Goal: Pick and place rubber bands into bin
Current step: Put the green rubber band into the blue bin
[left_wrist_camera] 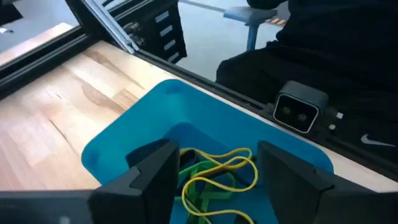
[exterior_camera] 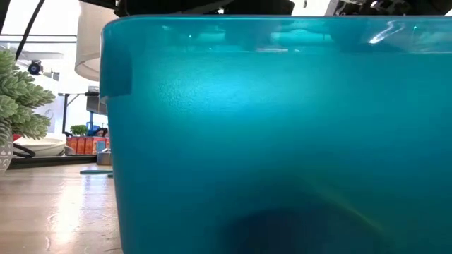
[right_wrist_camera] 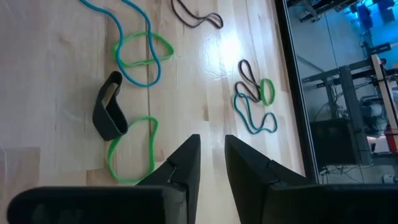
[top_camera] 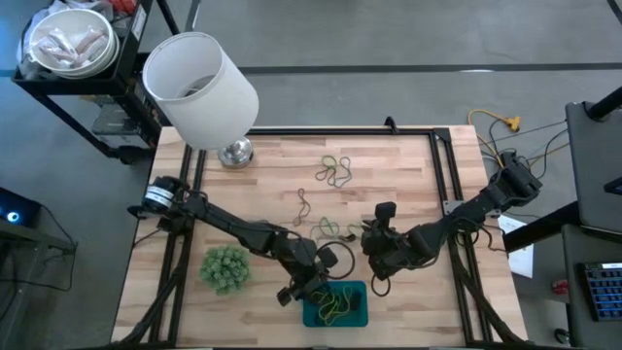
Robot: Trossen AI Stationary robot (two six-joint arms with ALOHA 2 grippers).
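Hovering over the bin (top_camera: 316, 313), the left gripper (left_wrist_camera: 214, 177) gapes wide above yellow and green rubber bands (left_wrist_camera: 214, 180); the right gripper (right_wrist_camera: 211, 162), narrowly parted, holds nothing over the desk (top_camera: 408, 165).

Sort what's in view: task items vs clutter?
Job: rubber bands loose on the table, more in the bin; teal bin; left gripper open over it; right gripper.
Clutter: white table lamp; green potted plant.
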